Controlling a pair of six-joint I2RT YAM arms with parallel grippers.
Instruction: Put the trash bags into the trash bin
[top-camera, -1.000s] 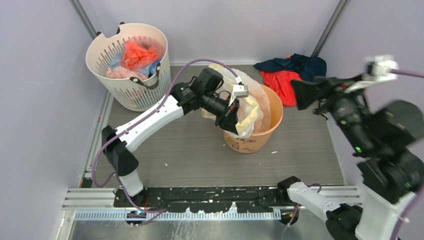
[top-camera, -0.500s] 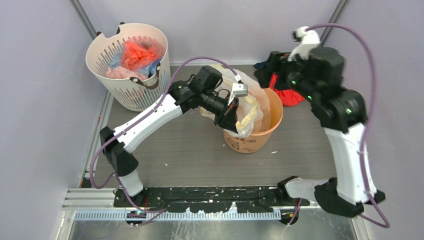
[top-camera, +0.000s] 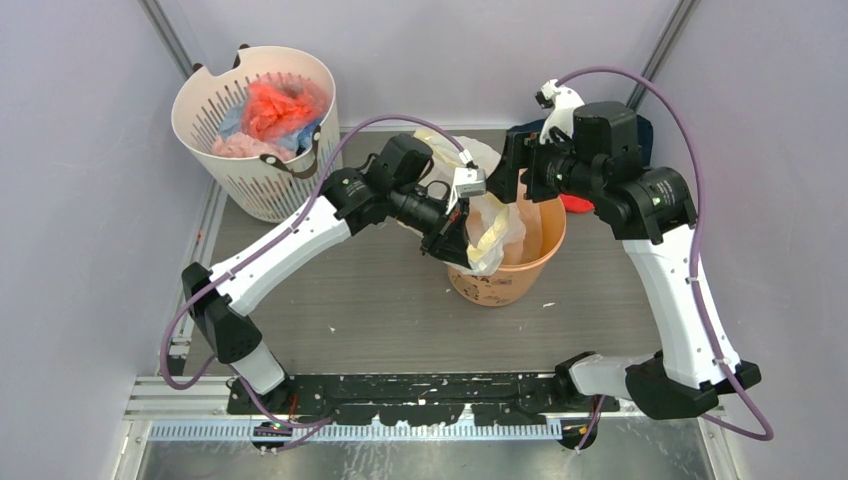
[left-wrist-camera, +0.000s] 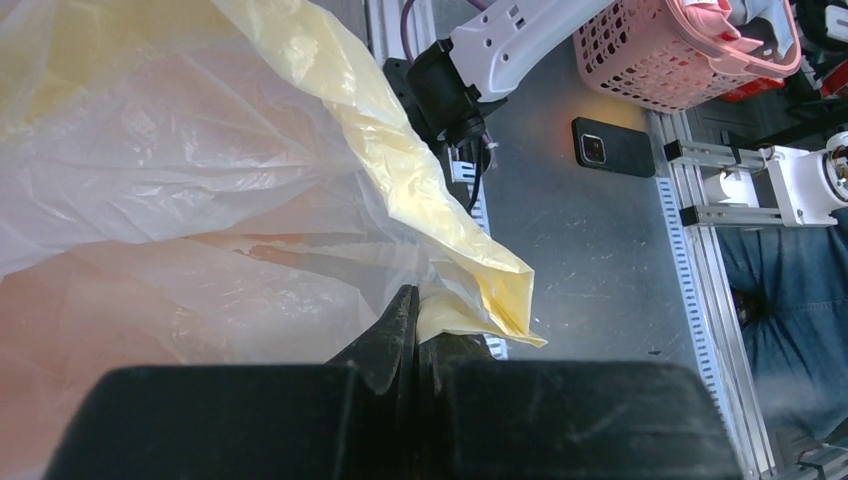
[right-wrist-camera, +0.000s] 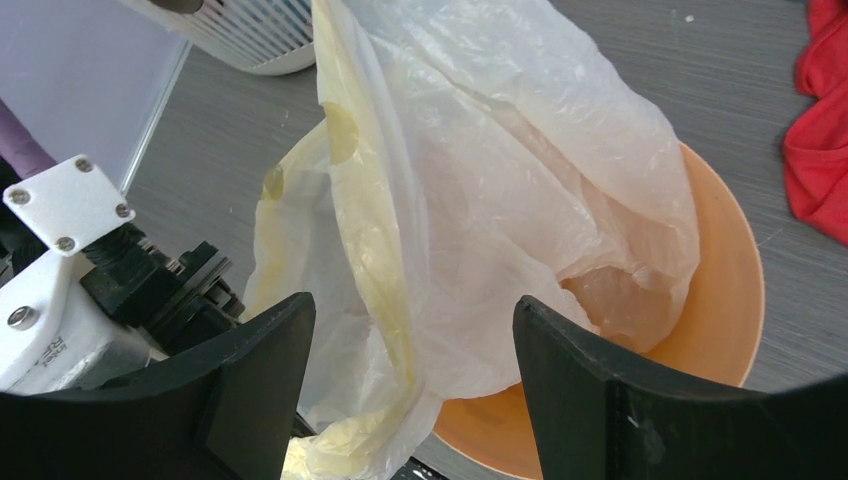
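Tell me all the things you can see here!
bag: one, pale yellow, half in the bin, draped over its left rim
bin: one, orange, mid table
white basket: one, back left corner
bundles: about three, red, pink, blue, inside the white basket
cloth: one heap, red and navy, back right
table: one, grey
left end effector: one, black, shut on the bag
right end effector: one, black, open above the bag
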